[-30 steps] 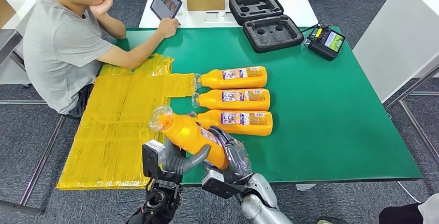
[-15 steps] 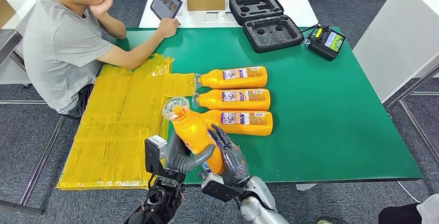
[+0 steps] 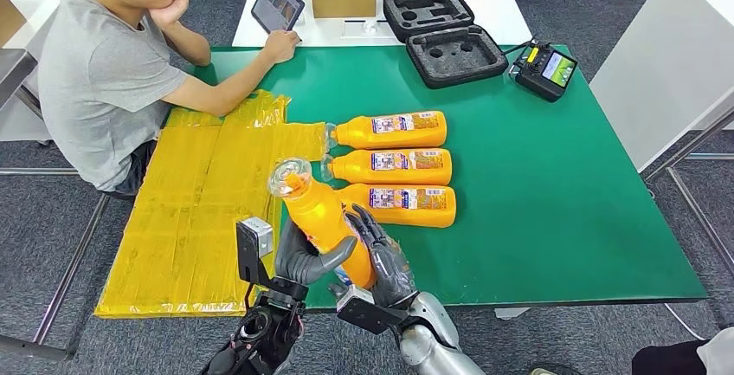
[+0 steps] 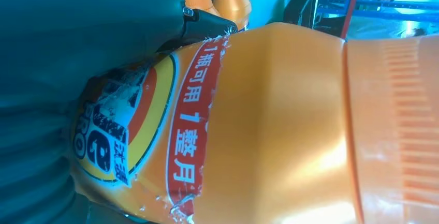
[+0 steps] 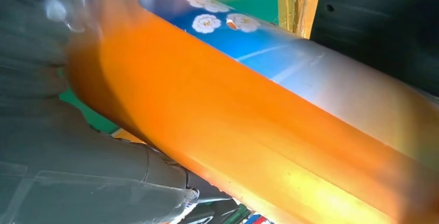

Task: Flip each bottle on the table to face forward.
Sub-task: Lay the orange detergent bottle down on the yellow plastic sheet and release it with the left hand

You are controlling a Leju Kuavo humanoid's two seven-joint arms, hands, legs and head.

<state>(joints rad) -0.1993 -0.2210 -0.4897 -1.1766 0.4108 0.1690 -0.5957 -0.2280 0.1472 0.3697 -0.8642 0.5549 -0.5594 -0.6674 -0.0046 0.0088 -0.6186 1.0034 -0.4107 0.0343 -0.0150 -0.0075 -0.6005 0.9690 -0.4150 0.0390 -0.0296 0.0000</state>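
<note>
- Orange bottle: we hold it above the green table's near edge, tilted, clear cap up.
- Left hand: grasps its lower body.
- Right hand: fingers against its other side.
- Three labelled orange bottles: lying in a row just beyond.

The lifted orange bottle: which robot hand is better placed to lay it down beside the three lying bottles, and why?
Probably the right robot hand: it cradles the lifted bottle on the side nearest the three lying bottles. The left robot hand grips the far side.
</note>
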